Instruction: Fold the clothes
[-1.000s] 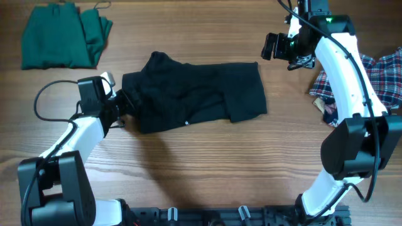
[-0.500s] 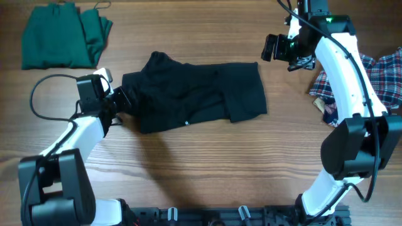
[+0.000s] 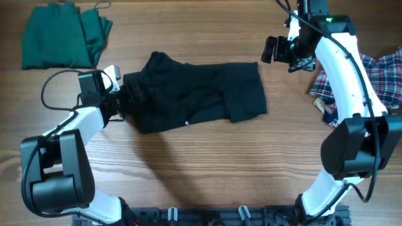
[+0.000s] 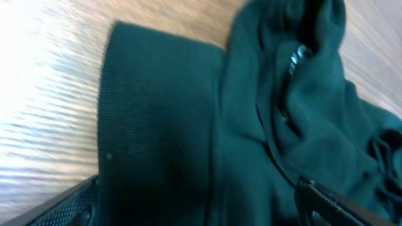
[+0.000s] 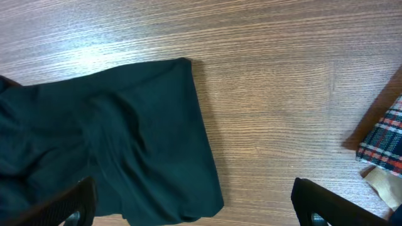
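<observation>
Progress looks to be about a third of the way, as a judgement from how the clothes lie. One green garment sits at the far left corner of the counter in a neat folded rectangle, so that piece appears finished.

In the middle of the counter lies the black garment, stretched roughly left to right. It looks partly doubled over but not squared: its left end is bunched and wrinkled, and its lower edge is uneven. The left end effector is at this bunched left end. In the left wrist view its fingers stand wide apart at the bottom corners with the ribbed hem spread between them, so it reads as released, not pinching the cloth. The right end effector hangs apart from the garment, just beyond its upper right corner. Its fingers are likewise spread and hold nothing.

A plaid shirt is heaped in a crumpled pile at the right edge of the counter, partly hidden by the right arm and not yet folded.

What remains, as I judge it, is to take hold of the black garment, finish its fold and tidy it, then fold the plaid shirt.
</observation>
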Robot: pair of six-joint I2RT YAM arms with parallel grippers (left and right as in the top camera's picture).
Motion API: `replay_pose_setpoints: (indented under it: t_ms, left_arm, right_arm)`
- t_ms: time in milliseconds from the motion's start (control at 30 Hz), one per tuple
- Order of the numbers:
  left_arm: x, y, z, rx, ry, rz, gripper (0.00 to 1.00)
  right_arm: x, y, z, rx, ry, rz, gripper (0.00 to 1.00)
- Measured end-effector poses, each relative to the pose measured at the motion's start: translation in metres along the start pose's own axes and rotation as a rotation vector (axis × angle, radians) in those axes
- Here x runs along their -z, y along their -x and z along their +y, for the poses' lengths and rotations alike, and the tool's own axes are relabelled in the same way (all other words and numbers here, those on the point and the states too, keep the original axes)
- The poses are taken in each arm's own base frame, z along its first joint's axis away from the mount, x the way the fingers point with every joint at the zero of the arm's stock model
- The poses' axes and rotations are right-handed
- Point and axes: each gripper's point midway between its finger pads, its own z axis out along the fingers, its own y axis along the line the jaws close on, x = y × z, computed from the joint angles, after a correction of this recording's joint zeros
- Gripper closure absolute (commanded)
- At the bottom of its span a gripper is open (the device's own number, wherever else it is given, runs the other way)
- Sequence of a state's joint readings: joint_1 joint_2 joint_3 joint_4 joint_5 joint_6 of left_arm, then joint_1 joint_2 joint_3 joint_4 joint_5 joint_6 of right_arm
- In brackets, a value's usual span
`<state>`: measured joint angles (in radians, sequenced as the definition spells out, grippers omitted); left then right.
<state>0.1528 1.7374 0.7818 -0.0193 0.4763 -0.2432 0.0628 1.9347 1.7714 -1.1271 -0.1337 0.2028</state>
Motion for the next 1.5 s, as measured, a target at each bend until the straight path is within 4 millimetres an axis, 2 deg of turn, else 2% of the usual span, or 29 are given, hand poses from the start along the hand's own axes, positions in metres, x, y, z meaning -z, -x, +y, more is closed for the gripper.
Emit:
replay_pose_setpoints:
  t_ms: [200,433,567,800,1100,1500]
  left_arm:
    - [0.002,-0.019,-0.013,0.04,-0.077,0.096,0.12]
    - [0.005,-0.035,-0.02,0.062,-0.122,0.164,0.13]
    - [0.005,-0.035,-0.021,0.059,-0.129,0.168,0.12]
    - [0.006,-0.036,-0.025,0.053,-0.154,0.172,0.01]
    - [0.009,-0.034,-0.026,0.02,-0.203,0.163,0.0]
    - [0.014,-0.046,-0.03,0.005,-0.249,0.212,0.0]
  right_arm:
    - [0.0,0.0,0.0,0.0,0.0,0.0,0.0]
    - [0.0,0.0,0.001,0.0,0.004,0.001,0.0]
    - [0.0,0.0,0.001,0.0,0.004,0.001,0.0]
    - [0.0,0.0,0.001,0.0,0.005,0.001,0.0]
    - [0.0,-0.001,0.001,0.0,0.007,0.003,0.0]
    - [0.0,-0.001,0.001,0.0,0.007,0.004,0.0]
